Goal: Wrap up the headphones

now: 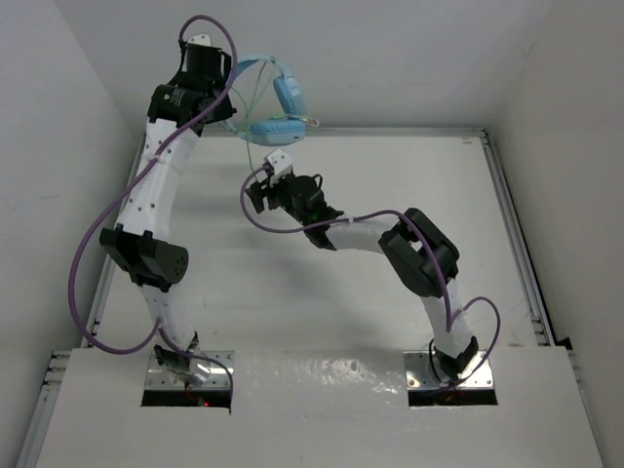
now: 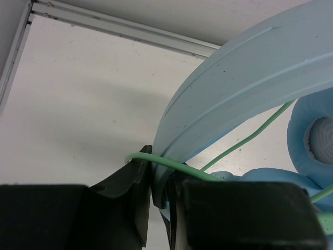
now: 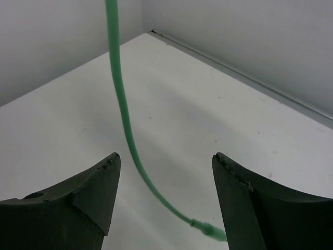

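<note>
Headphones (image 1: 288,96) hang from the left gripper (image 2: 156,174), whose jaws are clamped on the curved headband (image 2: 244,78). A loop of the thin green cable (image 2: 171,163) crosses right at its fingertips. I judge the set light. Its band looks like stiff, springy plastic and is the best place to hold, while the padded ear cups (image 2: 299,130) are soft and would squash or slip. From the jaws the band arcs up and to the right, so the long axis runs sideways away from that gripper, with the cups at the far end. The cable looks limp and slick, likely to slide unless pinched firmly. It drops to the right gripper (image 3: 165,166) and passes untouched between its wide-open fingers, its plug (image 3: 208,230) near the right-hand one.
</note>
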You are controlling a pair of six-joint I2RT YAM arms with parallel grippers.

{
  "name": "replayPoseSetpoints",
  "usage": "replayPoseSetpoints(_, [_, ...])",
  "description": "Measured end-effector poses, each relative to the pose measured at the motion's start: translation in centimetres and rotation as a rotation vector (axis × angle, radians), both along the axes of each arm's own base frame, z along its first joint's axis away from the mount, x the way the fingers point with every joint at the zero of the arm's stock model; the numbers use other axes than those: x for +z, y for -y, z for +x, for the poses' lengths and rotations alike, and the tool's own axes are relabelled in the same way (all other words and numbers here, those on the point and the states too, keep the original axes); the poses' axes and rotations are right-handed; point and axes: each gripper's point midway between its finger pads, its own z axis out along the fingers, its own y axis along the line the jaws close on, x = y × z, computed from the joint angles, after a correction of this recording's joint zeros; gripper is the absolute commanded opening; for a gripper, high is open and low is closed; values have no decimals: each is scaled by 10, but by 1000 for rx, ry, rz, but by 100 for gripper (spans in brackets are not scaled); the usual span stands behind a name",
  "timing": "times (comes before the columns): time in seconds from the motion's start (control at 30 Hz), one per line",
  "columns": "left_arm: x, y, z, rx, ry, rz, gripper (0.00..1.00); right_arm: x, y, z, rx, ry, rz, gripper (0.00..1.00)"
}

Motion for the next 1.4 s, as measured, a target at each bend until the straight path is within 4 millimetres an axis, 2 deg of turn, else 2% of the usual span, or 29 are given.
replayPoseSetpoints(0.03, [0, 1, 0, -3, -1, -2, 0, 1, -3, 4, -9, 7, 2, 64])
replayPoseSetpoints(0.07, [0, 1, 0, -7, -1, -4, 0, 0, -6, 7, -13, 11, 0, 44])
replayPoseSetpoints(0.13, [0, 3, 0, -15, -2, -9, 0, -6, -10, 11, -14, 10, -15, 18])
replayPoseSetpoints(0.17, [0, 3, 0, -17, -3, -10, 0, -11, -11, 12, -10, -1, -28, 0])
replayPoseSetpoints(0.3, [-1, 3, 1, -25, -2, 6, 0, -28, -16, 0, 28, -34, -74, 0])
replayPoseSetpoints(0.37, [-10, -1, 5, -25, -8, 38, 0, -29, -20, -19, 81, -50, -81, 0])
replayPoseSetpoints(0.43, [-26, -6, 9, -24, -35, 84, 0, -19, -21, -46, 145, -83, -60, 0])
replayPoseSetpoints(0.5, [-51, -13, 9, -30, -93, 147, 0, 13, -22, -69, 198, -91, 0, 0])
replayPoseSetpoints(0.53, [-65, -16, 8, -39, -127, 174, 0, 38, -22, -78, 219, -78, 41, 0])
replayPoseSetpoints(0.6, [-95, -21, 2, -75, -213, 240, 0, 97, -15, -89, 235, -31, 136, 0])
replayPoseSetpoints(0.67, [-116, -23, -2, -124, -279, 291, 0, 158, 6, -91, 211, 23, 242, 0])
replayPoseSetpoints(0.73, [-130, -23, -5, -176, -322, 324, 0, 206, 37, -82, 157, 59, 343, 0])
replayPoseSetpoints(0.77, [-133, -22, -6, -203, -333, 331, 0, 222, 56, -71, 116, 69, 385, 0])
replayPoseSetpoints(0.83, [-135, -17, -5, -267, -336, 337, 0, 239, 107, -35, -13, 62, 462, 0])
replayPoseSetpoints(0.9, [-134, -6, -3, -346, -321, 323, 0, 229, 155, 2, -158, 26, 495, 0])
replayPoseSetpoints(1.0, [-137, 17, -4, -511, -306, 282, 0, 190, 224, 51, -370, -78, 513, 0])
replayPoseSetpoints(1.1, [-139, 39, -11, -675, -299, 254, 0, 152, 260, 75, -487, -177, 501, 0])
replayPoseSetpoints(1.2, [-141, 53, -19, -796, -296, 242, 0, 131, 271, 89, -526, -238, 465, 0])
replayPoseSetpoints(1.27, [-141, 58, -21, -839, -288, 234, 0, 132, 265, 92, -498, -254, 440, 0])
replayPoseSetpoints(1.33, [-139, 61, -20, -858, -278, 231, 0, 146, 253, 93, -435, -246, 424, 0])
replayPoseSetpoints(1.4, [-136, 63, -18, -871, -259, 236, 0, 167, 238, 89, -359, -217, 399, 0])
